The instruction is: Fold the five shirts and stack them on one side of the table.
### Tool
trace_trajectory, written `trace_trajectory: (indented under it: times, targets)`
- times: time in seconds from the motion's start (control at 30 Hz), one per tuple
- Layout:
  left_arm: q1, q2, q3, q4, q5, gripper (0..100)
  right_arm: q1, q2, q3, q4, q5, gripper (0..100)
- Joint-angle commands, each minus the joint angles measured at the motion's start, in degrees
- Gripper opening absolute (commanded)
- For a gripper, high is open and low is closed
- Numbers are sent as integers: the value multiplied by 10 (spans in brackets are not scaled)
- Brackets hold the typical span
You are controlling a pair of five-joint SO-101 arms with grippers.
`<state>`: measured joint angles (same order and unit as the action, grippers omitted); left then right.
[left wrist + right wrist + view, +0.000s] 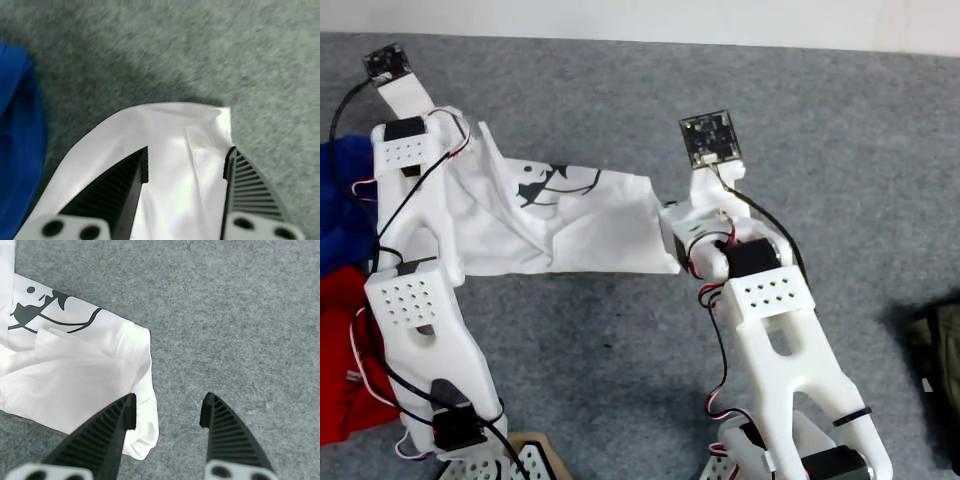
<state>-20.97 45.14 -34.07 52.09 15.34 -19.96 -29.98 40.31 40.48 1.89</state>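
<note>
Lying nearest the arm bases, a crumpled red shirt [340,345] sits at the left edge of the grey bench [820,120], and a dark garment [940,350] is bunched at the right edge, well apart from everything else. Farther in, a white shirt [570,225] is spread partly folded between the two arms, its black printed figure [545,185] facing up near its far edge. The right gripper [169,405] hangs at the shirt's right end with its fingers spread: one finger [107,430] is over the cloth's folded edge and the other is over bare bench just beside it. The left gripper [188,155] is at the shirt's left end, its fingers likewise spread wide on either side of a raised corner of the white cloth; whether they touch the cloth cannot be told. A blue shirt [342,200] lies heaped just beyond the red one at the left edge, close beside the left arm and the white shirt's end.
</note>
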Motion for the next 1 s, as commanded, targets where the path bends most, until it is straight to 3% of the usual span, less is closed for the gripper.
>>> trace_trajectory:
  times: [0.0, 0.33, 0.6, 0.83, 0.97]
  targets:
    - [23, 7, -23, -36, 3, 263, -7, -19, -2, -13, -6, 221]
    - [44, 50, -23, -91, 2, 263, -14, -19, -2, -11, -6, 221]
    - [51, 52, -23, -89, 3, 255, -22, -21, 11, -14, -6, 221]
    - [53, 22, -22, -78, 1, 2, -32, -20, 15, -14, -4, 221]
    - [53, -7, -22, -46, 1, 26, -47, -19, 15, -14, -3, 221]
